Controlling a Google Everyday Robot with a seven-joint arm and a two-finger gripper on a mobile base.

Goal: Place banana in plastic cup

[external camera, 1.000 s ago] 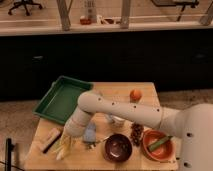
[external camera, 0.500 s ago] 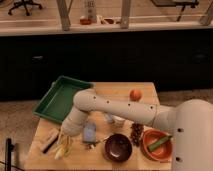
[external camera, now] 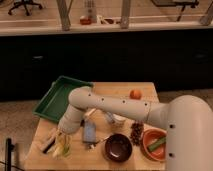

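Note:
My gripper (external camera: 63, 136) hangs at the end of the white arm over the front left of the wooden table (external camera: 120, 90). Right under it lies a pale yellow-green patch (external camera: 61, 148), where a slim yellow shape that looks like the banana sits close to the translucent plastic cup. I cannot separate the two there, or tell whether the gripper touches either. The arm hides part of this spot.
A green tray (external camera: 56, 98) sits at the back left. A dark flat object (external camera: 46, 145) lies left of the gripper. A grey-blue packet (external camera: 89, 131), white cup (external camera: 119, 120), dark bowl (external camera: 118, 146), brown cluster (external camera: 136, 132), orange bowl holding a green vegetable (external camera: 154, 145) and orange fruit (external camera: 135, 93) stand to the right.
The arm has moved only a little, keeping the gripper over the yellow-green things at the front left corner.

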